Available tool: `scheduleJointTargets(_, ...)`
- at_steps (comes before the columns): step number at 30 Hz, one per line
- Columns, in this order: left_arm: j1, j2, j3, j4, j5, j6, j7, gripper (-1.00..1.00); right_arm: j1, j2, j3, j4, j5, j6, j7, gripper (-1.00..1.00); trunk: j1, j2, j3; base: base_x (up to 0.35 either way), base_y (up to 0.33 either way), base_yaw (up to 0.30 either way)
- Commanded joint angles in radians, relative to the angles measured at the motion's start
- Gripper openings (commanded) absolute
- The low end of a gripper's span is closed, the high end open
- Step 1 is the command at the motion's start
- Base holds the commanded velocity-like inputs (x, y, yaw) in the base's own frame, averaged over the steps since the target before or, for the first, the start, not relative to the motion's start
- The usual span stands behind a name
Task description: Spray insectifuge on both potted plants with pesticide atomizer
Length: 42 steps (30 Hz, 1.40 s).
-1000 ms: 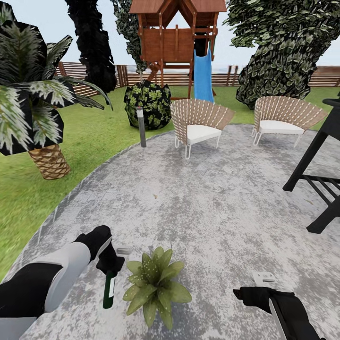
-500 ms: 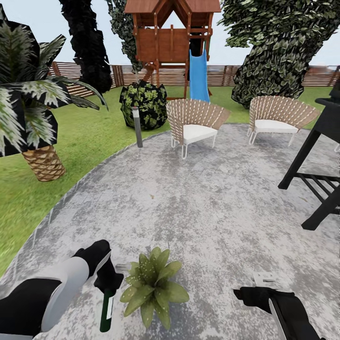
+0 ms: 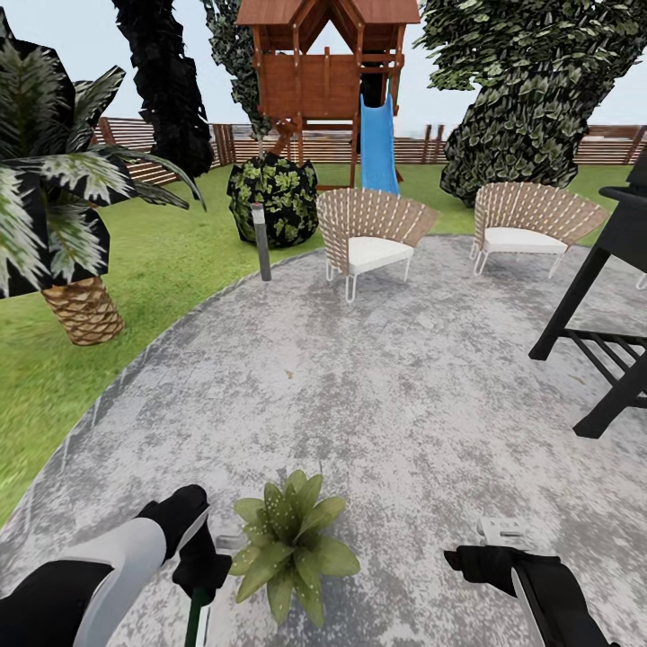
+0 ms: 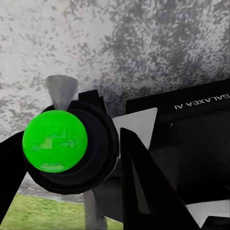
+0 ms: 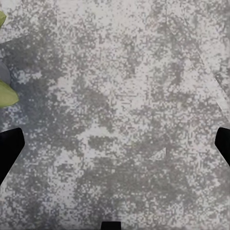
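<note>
Head view: the left hand [image 3: 199, 562] is gripping the pesticide atomizer [image 3: 196, 620], its grey nozzle pointing right at a potted plant [image 3: 289, 546] on the patio [image 3: 395, 404]. The right hand [image 3: 490, 548] is hovering at near right, holding nothing.

Left wrist view: fingers are clamping round the bottle [image 4: 72, 148].

Right wrist view: fingers are spread apart over paving [image 5: 124, 115].

Spraying this plant seems under way; next, finding the second plant.
</note>
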Motion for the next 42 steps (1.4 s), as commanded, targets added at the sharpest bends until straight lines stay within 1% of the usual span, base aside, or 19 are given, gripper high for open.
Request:
scheduleJointTargets(1,0.000,0.000,-0.008,-0.002,-0.004,0.002,-0.010,-1.00,0.000,0.000,-0.001,-0.001,0.011,0.004,0.009,1.00,0.000,0.000,-0.001,0.000,0.000,0.000)
scheduleJointTargets(6,-0.004,0.002,-0.009,-0.002,-0.005,0.002,-0.009,-1.00,0.000,0.000,-0.001,-0.001,0.010,0.004,0.009,1.00,0.000,0.000,-0.001,0.000,0.000,0.000)
scheduleJointTargets(12,-0.078,0.002,-0.012,0.000,-0.005,0.004,-0.010,-1.00,-0.001,0.000,0.000,-0.001,0.009,0.004,0.009,1.00,0.000,0.000,-0.001,0.000,0.000,0.000)
scheduleJointTargets(15,-0.093,0.002,-0.012,0.000,-0.005,0.004,-0.010,-1.00,-0.001,0.000,0.000,0.000,0.010,0.004,0.009,1.00,0.000,0.000,-0.001,0.000,0.000,0.112)
scheduleJointTargets(21,-0.086,0.000,-0.008,-0.002,-0.005,0.004,-0.009,-1.00,-0.001,0.000,0.000,-0.001,0.009,0.004,0.009,1.00,0.000,0.000,-0.001,-0.060,-0.072,0.053)
scheduleJointTargets(25,-0.083,0.000,-0.008,-0.002,-0.004,0.003,-0.008,-1.00,0.000,0.000,-0.001,-0.001,0.006,0.004,0.009,1.00,0.000,0.000,-0.001,-0.016,-0.062,0.223)
scheduleJointTargets(31,-0.083,0.000,-0.009,-0.002,-0.004,0.002,-0.008,-1.00,-0.001,0.000,-0.001,-0.001,0.005,0.004,0.009,1.00,0.000,0.000,-0.001,-0.065,-0.188,0.243)
scheduleJointTargets(34,-0.083,0.000,-0.008,-0.002,-0.005,0.002,-0.008,-1.00,-0.001,0.000,-0.001,-0.001,0.005,0.004,0.009,1.00,0.000,0.000,-0.001,-0.011,-0.289,0.047)
scheduleJointTargets(39,-0.082,0.002,-0.008,-0.002,-0.002,0.002,-0.008,-1.00,-0.001,-0.001,-0.001,-0.001,0.005,0.004,0.009,1.00,0.000,0.000,-0.001,-0.011,-0.016,0.006)
scheduleJointTargets(42,-0.082,0.002,-0.008,-0.002,-0.003,0.002,-0.008,-1.00,-0.001,-0.001,-0.001,-0.001,0.006,0.004,0.009,1.00,0.000,0.000,-0.001,-0.186,-0.104,0.129)
